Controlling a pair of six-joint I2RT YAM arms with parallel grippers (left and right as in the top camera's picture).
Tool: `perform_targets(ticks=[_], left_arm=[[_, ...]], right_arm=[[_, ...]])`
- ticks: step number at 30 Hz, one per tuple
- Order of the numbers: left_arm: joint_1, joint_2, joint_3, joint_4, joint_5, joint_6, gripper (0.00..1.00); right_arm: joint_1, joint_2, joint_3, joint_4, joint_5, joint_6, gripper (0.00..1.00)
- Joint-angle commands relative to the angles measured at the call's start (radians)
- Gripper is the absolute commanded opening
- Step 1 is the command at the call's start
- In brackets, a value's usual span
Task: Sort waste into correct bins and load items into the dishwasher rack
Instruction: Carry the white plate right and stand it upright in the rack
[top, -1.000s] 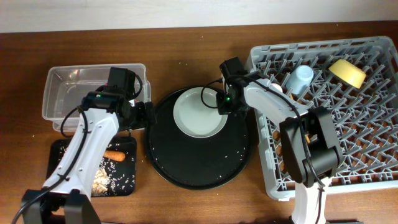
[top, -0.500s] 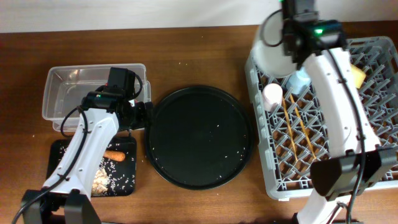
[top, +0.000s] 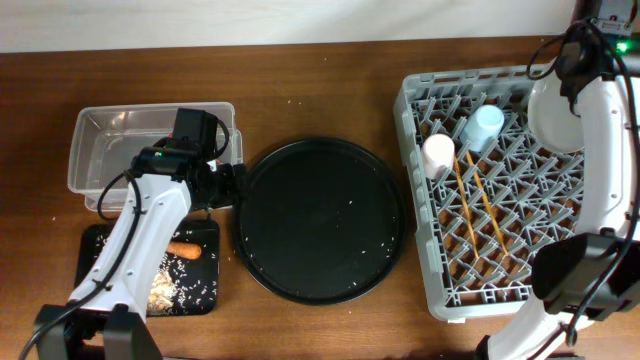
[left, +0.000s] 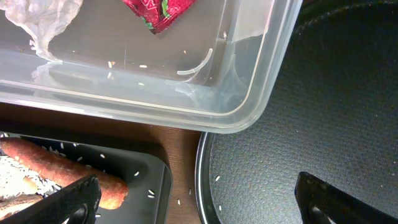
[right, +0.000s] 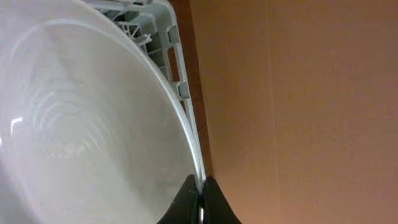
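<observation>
The grey dishwasher rack (top: 500, 250), a square crate of lattice and upright pegs, fills the right end of the brown worktop (top: 320, 90). Left of it lies the large round black tray (top: 325, 220), flecked with a few white crumbs. Further left is the clear plastic tub (top: 150, 150), rectangular with rounded corners.

The pale grey-green plate (top: 555, 115) is over the rack's far right corner, tilted on edge. The right claw (right: 200, 202) is closed tight on its rim, which is pinched between the two dark fingertips. In the right wrist view the plate's smooth face shows faint concentric rings, with the rack's corner wall just behind it.

The shallow black tray (top: 95, 250) sits in front of the tub.

Two wooden chopsticks (top: 478, 215) lie side by side across the rack's floor. The blue cup (top: 483, 127) lies tilted among the pegs, with the pale pink cup (top: 438, 153) just beside it.

In the black tray are the orange-brown carrot stick (top: 185, 250) and brown scraps (top: 165, 290) with white crumbs. In the tub are the shiny red wrapper (left: 161, 11) and the crumpled white tissue (left: 43, 22).

The left claw (left: 199, 199) is spread wide and has hold of nothing. It hangs above the spot where the tub, black tray and round tray meet.
</observation>
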Motion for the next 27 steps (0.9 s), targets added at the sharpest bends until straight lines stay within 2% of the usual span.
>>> perform_targets(ticks=[1,6,10,14,18,22,23,25,26,27], left_arm=[[0.003,-0.013,0.002,0.002,0.000,-0.002,0.99],[0.003,-0.013,0.002,0.001,0.000,-0.002,0.99],[0.003,-0.013,0.002,0.002,0.000,-0.002,0.99],[0.003,-0.013,0.002,0.001,0.000,-0.002,0.99],[0.003,-0.013,0.002,0.002,0.000,-0.002,0.99],[0.003,-0.013,0.002,0.001,0.000,-0.002,0.99],[0.003,-0.013,0.002,0.002,0.000,-0.002,0.99],[0.003,-0.013,0.002,0.001,0.000,-0.002,0.99],[0.003,-0.013,0.002,0.001,0.000,-0.002,0.99],[0.003,-0.013,0.002,0.002,0.000,-0.002,0.99]], right_arm=[[-0.014,0.046,-0.011,0.008,0.010,-0.071,0.04],[-0.043,0.084,-0.011,0.071,0.009,-0.118,0.04],[-0.042,0.084,-0.018,0.054,0.000,-0.116,0.04],[-0.042,0.084,-0.025,0.016,-0.098,-0.113,0.05],[-0.032,0.084,-0.025,-0.012,-0.180,-0.114,0.21],[-0.006,0.083,-0.025,-0.014,-0.175,-0.114,0.25],[0.013,0.081,-0.025,-0.014,-0.175,-0.114,0.28],[0.049,0.077,-0.025,-0.014,-0.174,-0.114,0.43],[0.079,0.075,-0.025,-0.014,-0.167,-0.113,0.66],[0.106,0.075,-0.025,-0.024,-0.164,-0.113,0.72]])
